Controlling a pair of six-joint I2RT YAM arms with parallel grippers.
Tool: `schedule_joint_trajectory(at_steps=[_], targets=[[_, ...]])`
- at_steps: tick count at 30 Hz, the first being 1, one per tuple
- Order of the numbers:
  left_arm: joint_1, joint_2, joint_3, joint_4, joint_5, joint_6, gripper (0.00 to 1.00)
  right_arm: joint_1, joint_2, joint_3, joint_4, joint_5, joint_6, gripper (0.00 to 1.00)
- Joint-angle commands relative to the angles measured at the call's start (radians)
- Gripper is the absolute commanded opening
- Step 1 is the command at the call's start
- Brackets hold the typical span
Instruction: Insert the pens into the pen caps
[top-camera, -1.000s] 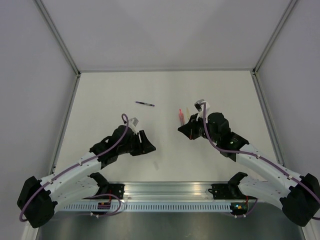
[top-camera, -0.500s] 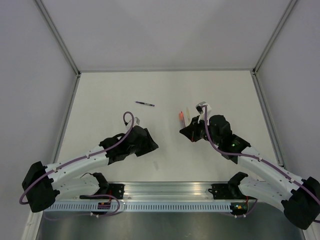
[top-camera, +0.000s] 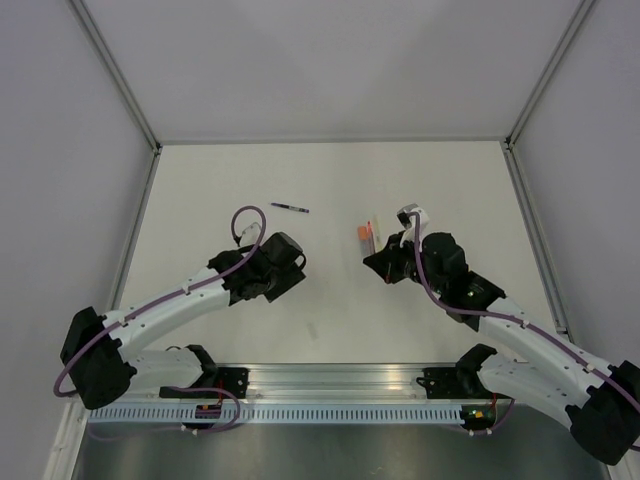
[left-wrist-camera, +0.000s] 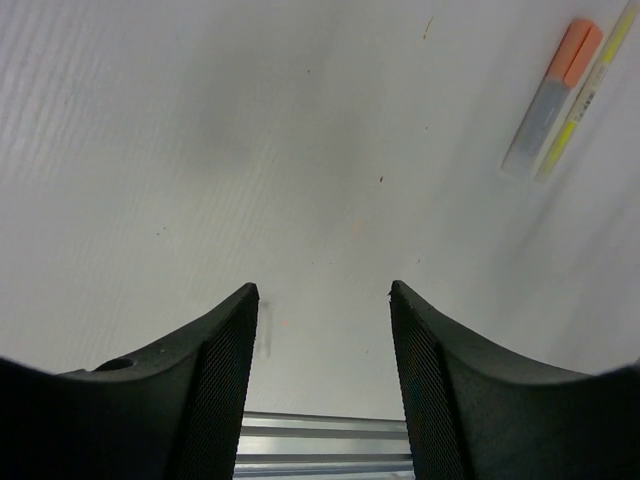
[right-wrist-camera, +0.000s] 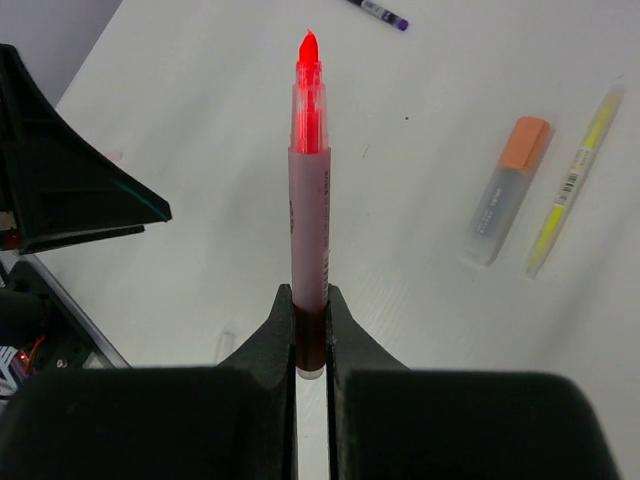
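My right gripper (right-wrist-camera: 310, 330) is shut on the lower end of a red-pink pen (right-wrist-camera: 309, 200), whose bare red tip points away from me. On the table beyond it lie a stubby grey marker (right-wrist-camera: 508, 190) with an orange cap and a pale yellow pen (right-wrist-camera: 573, 180), side by side. A dark purple pen (top-camera: 290, 208) lies farther back. My left gripper (left-wrist-camera: 322, 300) hangs open over bare table with nothing between its fingers. The left wrist view shows the marker (left-wrist-camera: 553, 95) and yellow pen (left-wrist-camera: 585, 95) at its upper right.
A small clear piece (right-wrist-camera: 225, 345) lies on the table near both grippers. The metal rail (top-camera: 330, 385) runs along the near edge. Grey walls (top-camera: 80, 150) enclose the white table (top-camera: 450, 190) on three sides.
The left arm has swung its gripper away from the near edge toward the table's middle, and its jaws have narrowed a little. The right gripper has kept its hold on the pen and barely shifted.
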Motion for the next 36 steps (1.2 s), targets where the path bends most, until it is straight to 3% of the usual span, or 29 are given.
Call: schedule_joint_trajectory(at_steps=[1,7,13,19,25,27,36], targets=[[0.033,-0.049,0.079,-0.076,-0.082,-0.043,0.61,-0.003,-0.038,0.006,-0.03,0.152,-0.006,0.0],[0.111,-0.086,0.074,0.042,-0.075,0.174,0.67,-0.009,-0.08,0.013,-0.082,0.376,0.029,0.0],[0.168,-0.057,0.054,0.159,-0.053,0.326,0.7,-0.012,-0.103,0.024,-0.117,0.425,0.04,0.0],[0.208,-0.047,0.035,0.217,-0.035,0.395,0.7,-0.012,-0.176,0.013,-0.108,0.254,-0.01,0.0],[0.216,-0.093,-0.047,0.45,0.196,0.593,0.7,-0.012,-0.274,-0.052,0.115,-0.308,-0.049,0.0],[0.216,-0.11,-0.084,0.517,0.264,0.622,0.7,-0.011,-0.275,-0.06,0.168,-0.389,-0.038,0.0],[0.217,-0.064,-0.139,0.653,0.531,0.651,0.71,-0.011,-0.288,-0.06,0.196,-0.44,-0.006,0.0]])
